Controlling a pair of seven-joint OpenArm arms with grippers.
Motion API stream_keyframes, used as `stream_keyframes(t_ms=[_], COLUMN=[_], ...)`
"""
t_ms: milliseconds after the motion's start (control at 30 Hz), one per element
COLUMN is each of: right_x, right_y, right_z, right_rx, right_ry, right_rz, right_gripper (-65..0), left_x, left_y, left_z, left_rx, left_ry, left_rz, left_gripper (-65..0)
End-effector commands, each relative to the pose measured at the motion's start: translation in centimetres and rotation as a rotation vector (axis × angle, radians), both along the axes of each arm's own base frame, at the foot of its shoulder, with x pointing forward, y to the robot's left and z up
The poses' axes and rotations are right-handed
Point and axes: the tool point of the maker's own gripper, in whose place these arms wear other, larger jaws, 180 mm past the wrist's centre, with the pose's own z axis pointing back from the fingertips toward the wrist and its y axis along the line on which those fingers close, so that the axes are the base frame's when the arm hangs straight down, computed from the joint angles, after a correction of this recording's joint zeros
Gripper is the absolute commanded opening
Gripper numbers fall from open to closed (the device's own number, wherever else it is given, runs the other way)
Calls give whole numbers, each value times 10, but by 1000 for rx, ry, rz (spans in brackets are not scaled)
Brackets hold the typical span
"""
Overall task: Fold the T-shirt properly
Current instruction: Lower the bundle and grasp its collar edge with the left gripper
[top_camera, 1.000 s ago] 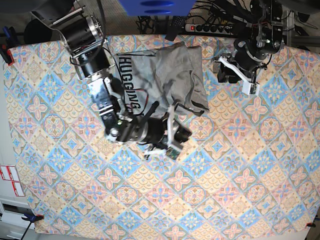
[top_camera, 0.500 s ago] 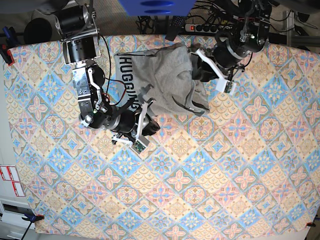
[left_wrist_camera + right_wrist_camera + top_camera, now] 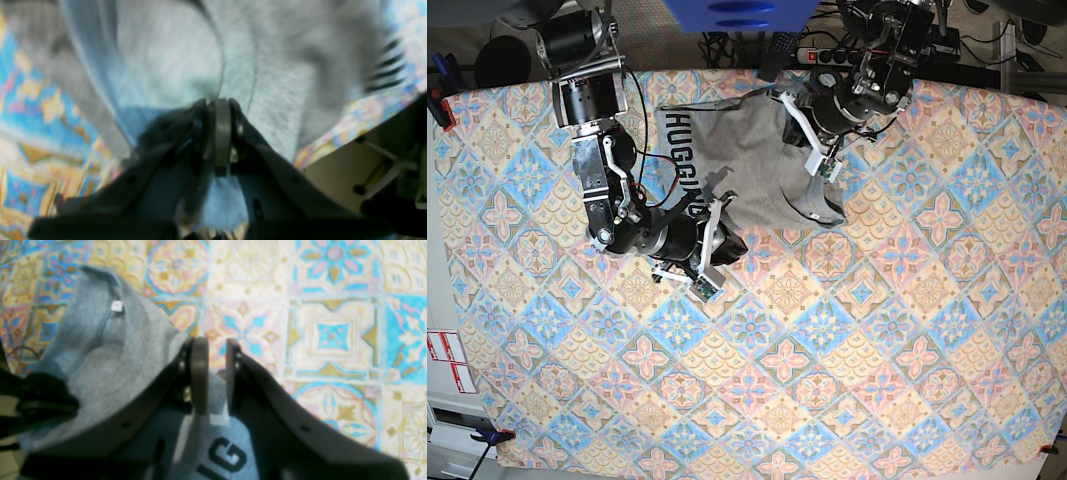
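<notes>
The heather-grey T-shirt (image 3: pixel 747 150) lies rumpled at the far middle of the table, with black lettering showing on its left part. My left gripper (image 3: pixel 805 140) is over the shirt's right side. In the blurred left wrist view it (image 3: pixel 218 110) has its jaws pressed together against the grey cloth (image 3: pixel 283 100); I cannot tell if any fabric is pinched. My right gripper (image 3: pixel 727 250) is at the shirt's near edge. In the right wrist view it (image 3: pixel 215 343) has its jaws a narrow gap apart above the shirt's (image 3: pixel 100 350) edge, holding nothing.
The patterned tablecloth (image 3: pixel 847 330) covers the whole table. A blue object (image 3: pixel 737 12) and a power strip (image 3: pixel 837 55) lie beyond the far edge. Red-and-white labels (image 3: pixel 447 360) sit off the left edge.
My left arm has swung left from beside the shirt to over its right side. My right gripper has pulled left along the shirt's near edge. The shirt's near right part has shifted.
</notes>
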Motion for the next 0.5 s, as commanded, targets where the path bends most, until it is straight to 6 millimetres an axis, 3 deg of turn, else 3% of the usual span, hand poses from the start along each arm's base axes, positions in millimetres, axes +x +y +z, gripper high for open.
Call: stream_keyframes(t_ms=[0, 233, 333, 467], right_x=[12, 12, 11, 13], right_y=[0, -3, -4, -22], right_z=[16, 14, 11, -7], right_rx=[27, 20, 12, -143], right_ry=[-50, -45, -41, -53], right_rz=[-5, -7, -7, 2], right_gripper=[-565, -565, -565, -565], left_x=[-2, -19, -18, -17], left_y=[12, 65, 60, 35], left_z=[0, -28, -23, 16], left_rx=[35, 174, 154, 94], left_ry=[-17, 54, 44, -49], left_rz=[-6, 49, 46, 12], left_gripper=[-623, -623, -623, -624])
